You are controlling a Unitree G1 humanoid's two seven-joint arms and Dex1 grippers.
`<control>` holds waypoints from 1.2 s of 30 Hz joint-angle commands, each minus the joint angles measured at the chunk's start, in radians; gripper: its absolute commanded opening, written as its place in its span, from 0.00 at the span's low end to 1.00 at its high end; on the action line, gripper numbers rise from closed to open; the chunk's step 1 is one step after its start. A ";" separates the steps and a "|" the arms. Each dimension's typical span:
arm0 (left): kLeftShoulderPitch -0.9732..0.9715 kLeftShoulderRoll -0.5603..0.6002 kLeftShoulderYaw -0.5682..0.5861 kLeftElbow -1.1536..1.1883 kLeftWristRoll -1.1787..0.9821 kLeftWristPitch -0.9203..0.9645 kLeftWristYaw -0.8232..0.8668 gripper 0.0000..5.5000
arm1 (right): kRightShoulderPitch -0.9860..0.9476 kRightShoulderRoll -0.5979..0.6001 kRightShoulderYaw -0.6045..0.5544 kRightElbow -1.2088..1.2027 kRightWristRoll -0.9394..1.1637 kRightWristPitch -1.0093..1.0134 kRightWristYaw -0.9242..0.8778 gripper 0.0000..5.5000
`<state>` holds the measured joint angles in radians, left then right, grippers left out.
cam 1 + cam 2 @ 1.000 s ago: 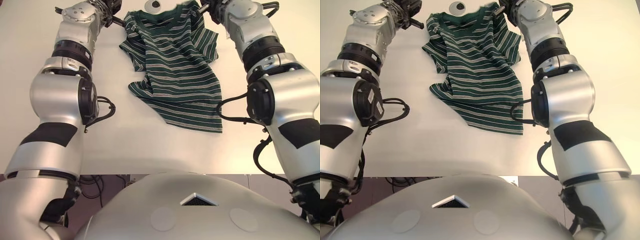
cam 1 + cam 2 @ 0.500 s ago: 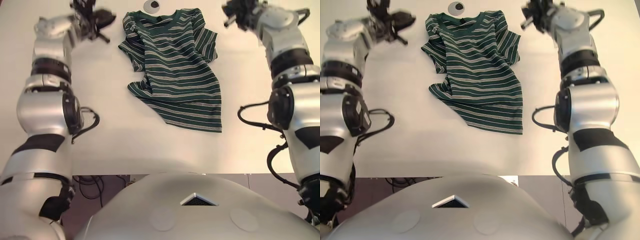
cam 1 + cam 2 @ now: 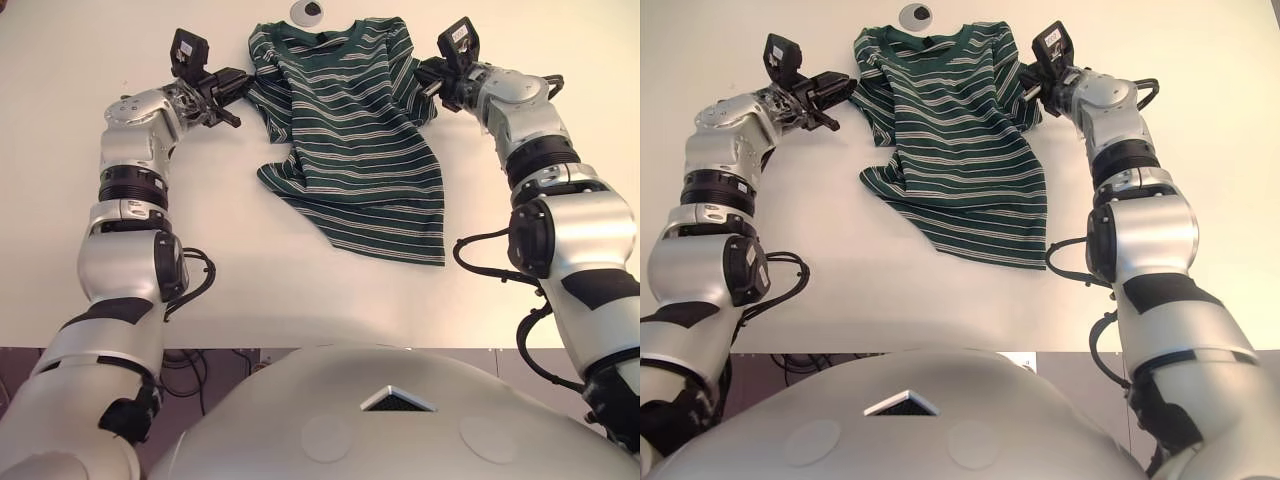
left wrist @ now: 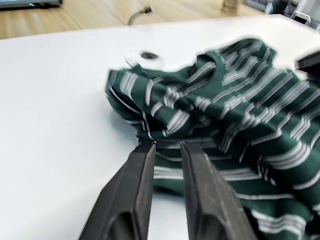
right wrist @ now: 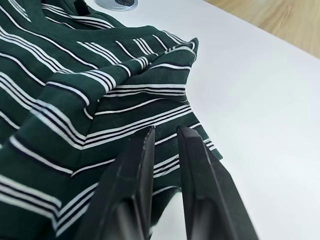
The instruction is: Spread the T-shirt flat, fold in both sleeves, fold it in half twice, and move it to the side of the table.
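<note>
Green, white-striped cotton T-shirt (image 3: pixel 350 150) lies rumpled at the white worktop's (image 3: pixel 300 290) far middle. Left end effector (image 3: pixel 243 88) and right end effector (image 3: pixel 428 78) have swung back to its sleeves, slightly parted and empty, likely to resume spreading.

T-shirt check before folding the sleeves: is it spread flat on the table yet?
No, the T-shirt lies crumpled on the table, its sleeves bunched and its lower body twisted.
</note>
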<state>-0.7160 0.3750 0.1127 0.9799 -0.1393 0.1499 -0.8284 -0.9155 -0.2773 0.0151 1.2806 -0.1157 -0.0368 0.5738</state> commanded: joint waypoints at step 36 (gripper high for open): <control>0.126 -0.032 0.106 -0.394 -0.129 0.132 0.343 0.16 | 0.219 -0.040 -0.058 -0.636 0.307 0.006 0.192 0.14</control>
<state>-0.6334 0.3188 0.2286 0.6506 -0.2590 0.2393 -0.4574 -0.7885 -0.2893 -0.1005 0.8626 0.0965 -0.1592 0.5536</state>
